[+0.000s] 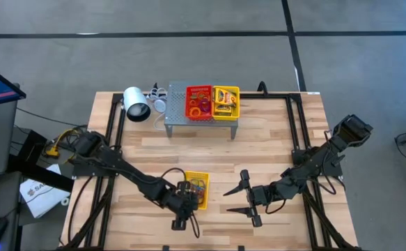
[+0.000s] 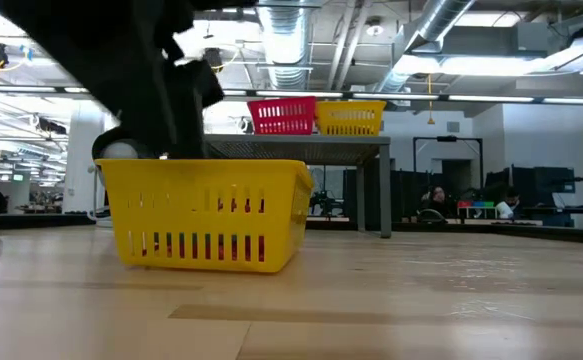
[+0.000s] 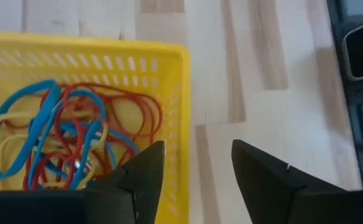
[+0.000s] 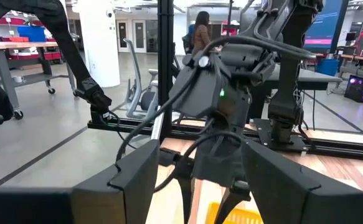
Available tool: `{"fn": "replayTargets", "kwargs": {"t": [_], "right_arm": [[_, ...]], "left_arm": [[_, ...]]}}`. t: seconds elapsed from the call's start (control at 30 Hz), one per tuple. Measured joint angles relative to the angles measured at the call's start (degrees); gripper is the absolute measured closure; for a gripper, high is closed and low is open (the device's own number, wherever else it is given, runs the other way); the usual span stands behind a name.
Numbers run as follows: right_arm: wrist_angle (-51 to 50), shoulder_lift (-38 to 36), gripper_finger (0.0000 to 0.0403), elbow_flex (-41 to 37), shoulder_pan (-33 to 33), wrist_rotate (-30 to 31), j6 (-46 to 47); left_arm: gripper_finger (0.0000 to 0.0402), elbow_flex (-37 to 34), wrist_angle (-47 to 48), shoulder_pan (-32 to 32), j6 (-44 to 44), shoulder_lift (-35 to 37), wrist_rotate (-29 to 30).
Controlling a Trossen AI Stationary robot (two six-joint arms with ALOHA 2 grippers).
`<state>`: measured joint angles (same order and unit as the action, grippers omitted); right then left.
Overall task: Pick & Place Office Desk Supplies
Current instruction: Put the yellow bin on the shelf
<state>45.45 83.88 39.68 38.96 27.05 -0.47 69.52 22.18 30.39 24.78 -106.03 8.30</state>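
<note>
Left claw (image 1: 180, 222) near the table's front edge, just off the front-left corner of the near yellow tray (image 1: 201, 176). Fingers apart, the tray's side wall between them. In my left wrist view one finger (image 3: 145, 177) overlaps the tray's inside, the other sits over bare wood.

Inside that tray: a loose tangle of rubber bands (image 3: 63, 140), blue, red and yellow, heaped against the floor and one wall. None of them are caught on me.

Right claw (image 1: 243, 199) hangs to the right of the tray, over open table (image 1: 272, 139), fingers spread wide, empty. It waits.

Farther back, along the rear edge, a small grey stand (image 1: 178, 111) carries a red tray (image 1: 189, 90) and a second yellow tray (image 1: 236, 90), both holding small supplies I can't sort out from above. A white lamp-like cylinder (image 1: 136, 104) lies to the stand's left.

My reading: I'm at the gripping stage, with an empty left claw closing on the wall of a tray already holding bands. Next move likely calls for closing on the tray wall, then moving the tray. Thin loops will need a low, closely centred pinch.
</note>
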Motion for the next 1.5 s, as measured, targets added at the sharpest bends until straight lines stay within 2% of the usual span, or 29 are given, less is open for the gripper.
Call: {"fn": "replayTargets", "kwargs": {"t": [0.33,0.5,1.03,1.5], "right_arm": [[-0.4,0.0,0.0179,0.0,0.0,0.0,0.0],[-0.4,0.0,0.0179,0.0,0.0,0.0,0.0],[-0.5,0.0,0.0179,0.0,0.0,0.0,0.0],[-1.4,0.0,0.0179,0.0,0.0,0.0,0.0]], "left_arm": [[0.0227,0.0,0.5,-0.8,-0.8,-1.8,0.0],[0.0247,0.0,1.5,-1.2,-0.8,-1.7,0.2],[0.0390,0.0,2.7,-3.2,-2.1,-1.6,-0.2],[0.0394,0.1,6.8,-3.8,-3.1,-0.7,-2.4]]}}
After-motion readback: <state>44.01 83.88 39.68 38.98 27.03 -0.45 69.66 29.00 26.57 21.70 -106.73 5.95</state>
